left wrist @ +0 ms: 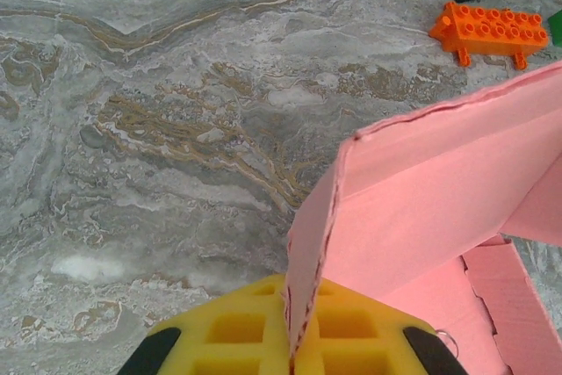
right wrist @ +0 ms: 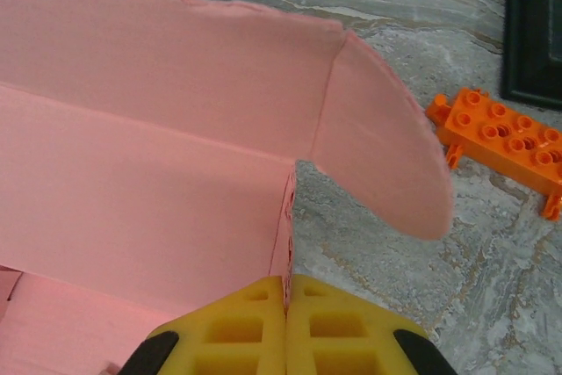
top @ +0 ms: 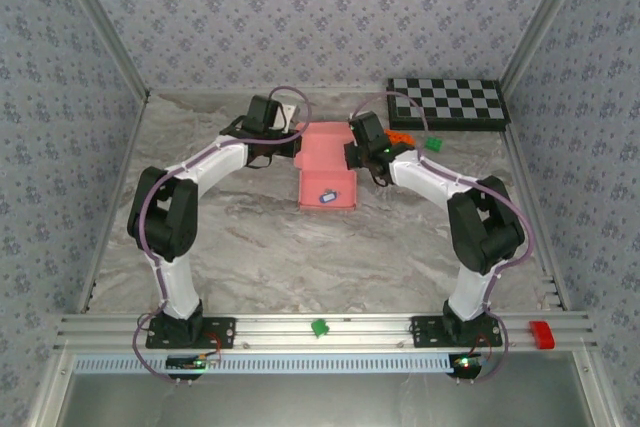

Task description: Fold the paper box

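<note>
Nearest in the top view, the aluminium rail (top: 380, 325) carries both arm bases. A small green clip (top: 320, 328) sits between them and a red piece (top: 540, 334) at the rail's 3 o'clock end. From there the two white arms bend inward over the grey marble table (top: 250, 247) and meet at the paper box (top: 325, 152). The box lies a little beyond the table's centre, partly folded. A shallow tray with a small blue key tag lying in it points toward 6 o'clock, and walls stand up on the farther part.

The left gripper (left wrist: 288, 300) is at the box's 9 o'clock side. In its wrist view the yellow pads (left wrist: 233, 331) are pressed together, with the edge of an upright pink wall pinched between them (no gap shows beyond the card's own thickness). The right gripper (right wrist: 285, 292) is at the box's 3 o'clock side, and its pads (right wrist: 250, 327) are likewise clamped on the end edge of a pink wall. A rounded flap hinges off that wall's corner and leans out toward 1 o'clock over the marble.

Just past the right gripper, at the box's 2 o'clock, an orange block (top: 399, 136) lies on the table, apart from the card. A green block (top: 434, 143) lies beside it at its 3 o'clock. Farther off, in the table's 1 o'clock corner, is a black-and-white checkerboard (top: 449, 102), and flowered wallpaper (top: 320, 17) closes the back.
</note>
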Robot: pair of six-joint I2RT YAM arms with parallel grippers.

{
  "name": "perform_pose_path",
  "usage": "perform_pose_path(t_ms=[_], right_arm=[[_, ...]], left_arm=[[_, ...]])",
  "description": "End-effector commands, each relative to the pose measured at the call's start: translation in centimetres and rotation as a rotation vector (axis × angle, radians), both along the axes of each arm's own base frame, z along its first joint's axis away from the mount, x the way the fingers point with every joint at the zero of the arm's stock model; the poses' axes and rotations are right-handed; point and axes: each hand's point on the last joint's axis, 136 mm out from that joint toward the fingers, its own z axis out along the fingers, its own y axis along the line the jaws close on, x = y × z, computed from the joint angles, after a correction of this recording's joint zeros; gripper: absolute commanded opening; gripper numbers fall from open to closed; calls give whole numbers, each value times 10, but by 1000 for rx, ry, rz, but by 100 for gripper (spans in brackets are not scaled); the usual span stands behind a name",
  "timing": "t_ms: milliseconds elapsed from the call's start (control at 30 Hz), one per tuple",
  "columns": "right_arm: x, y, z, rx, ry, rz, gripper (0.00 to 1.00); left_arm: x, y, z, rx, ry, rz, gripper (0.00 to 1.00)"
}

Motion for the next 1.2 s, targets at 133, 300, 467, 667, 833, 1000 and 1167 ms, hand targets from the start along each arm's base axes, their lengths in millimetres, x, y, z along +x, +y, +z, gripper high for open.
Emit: perform_pose_path(t_ms=[133, 300, 467, 667, 833, 1000, 1167], right_arm=[[-2, -21, 7, -4, -18, -97, 10], [-2, -18, 14, 24, -14, -75, 17], [-5, -20, 14, 43, 33, -45, 30], [-13, -17, 18, 90, 131, 54, 46], [-17, -21, 24, 118, 199, 113, 53], [-15, -23, 23, 129, 273, 157, 52], [-12, -21, 14, 135, 356, 184, 50]], left_arm=[[14, 5, 4, 24, -42, 41, 15], [12, 6, 7, 30, -31, 38, 23], [10, 10, 11, 59, -12, 37, 35], [3, 14, 18, 99, 26, 13, 47], [-2, 14, 22, 88, 86, -39, 55], [-2, 7, 17, 71, 174, -106, 55], [1, 4, 7, 71, 243, -126, 55]])
